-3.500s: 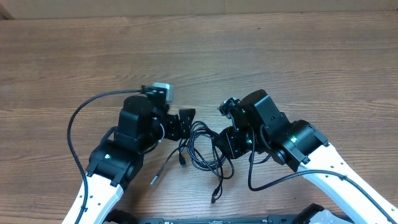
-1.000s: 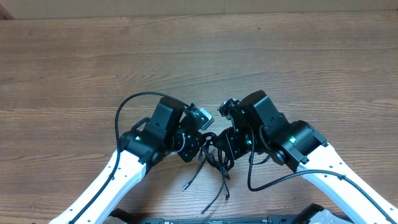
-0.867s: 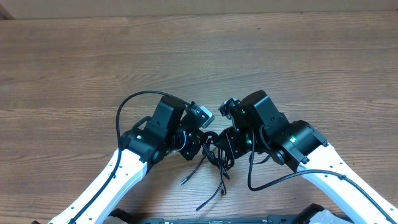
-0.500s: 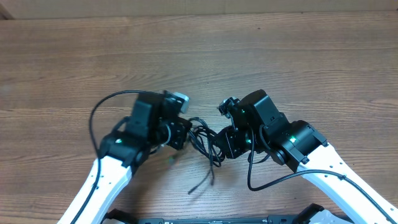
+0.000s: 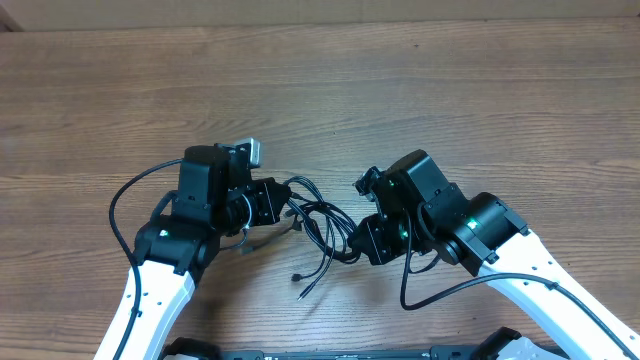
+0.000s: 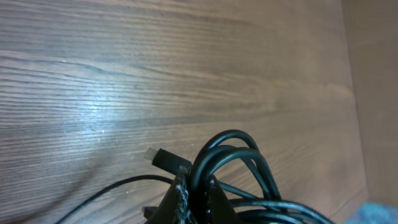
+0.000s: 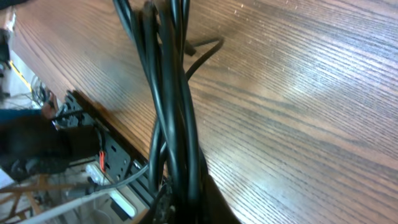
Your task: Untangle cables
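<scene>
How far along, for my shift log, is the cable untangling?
Done: nothing separated yet; the cables are one tangled bundle. In hand: the left gripper and right gripper each grip it, stretched between them. Left: freeing every cord.

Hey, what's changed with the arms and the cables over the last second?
The left tool, shut on the cables, pulled back to the left, away from the right tool. This stretched the bundle out between them and dragged the loose ends along. The right tool hardly moved, with the cables still in it.
</scene>
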